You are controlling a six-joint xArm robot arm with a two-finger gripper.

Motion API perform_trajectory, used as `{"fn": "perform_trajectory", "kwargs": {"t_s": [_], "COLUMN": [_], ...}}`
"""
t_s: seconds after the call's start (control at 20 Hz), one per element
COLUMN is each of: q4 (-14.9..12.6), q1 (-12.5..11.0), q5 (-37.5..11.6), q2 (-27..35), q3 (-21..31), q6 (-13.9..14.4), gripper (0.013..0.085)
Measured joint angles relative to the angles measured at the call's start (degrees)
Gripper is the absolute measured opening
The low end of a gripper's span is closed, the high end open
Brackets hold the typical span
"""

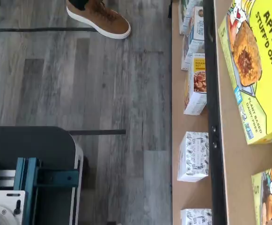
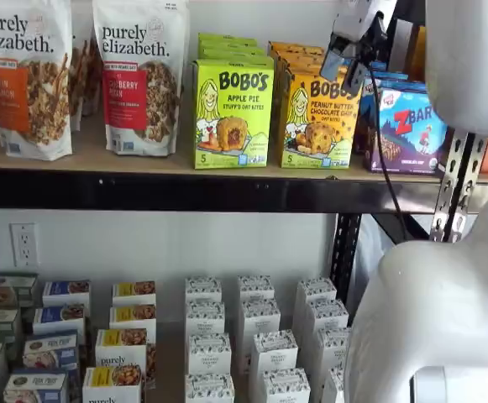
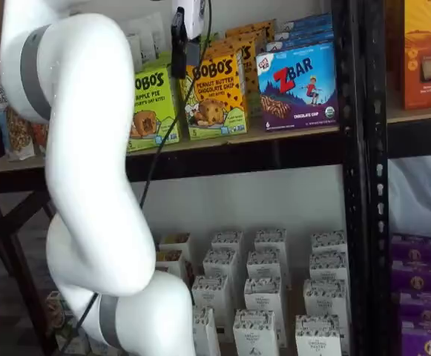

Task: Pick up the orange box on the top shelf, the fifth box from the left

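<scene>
The orange box [image 2: 319, 117] [image 3: 215, 93] stands upright on the top shelf [image 2: 227, 191] [image 3: 260, 152], between a lime-green carton and a blue box. It carries black "BOBO'S" lettering and a cartoon girl. My gripper [image 2: 346, 71] [image 3: 185, 63] hangs from above in front of the box's upper part, between the cameras and the shelf. It is open, nothing is in its fingers, and it does not touch the box. In the wrist view only a corner of the orange box [image 1: 269, 197] shows, beside the lime-green carton.
A lime-green Apple Pie carton [image 2: 231, 113] [image 1: 257, 70] stands left of the orange box, and a blue ZBar box [image 2: 411, 126] right of it. Granola bags [image 2: 139, 75] fill the shelf's left. White cartons [image 2: 252, 336] line the lower shelf. A brown shoe [image 1: 98, 16] stands on the floor.
</scene>
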Motion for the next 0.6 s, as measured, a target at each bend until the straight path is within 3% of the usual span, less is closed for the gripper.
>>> {"fn": "perform_trajectory", "kwargs": {"t_s": [0.15,0.6], "q4": [-0.8,-1.18], "q1": [0.68,1.36], "q5": [-4.13,-7.09], "q2": [-2.59,-4.88], "q3": [3.4,6.36], "q6": [0.09,0.41], "gripper": [0.085,0.085]}}
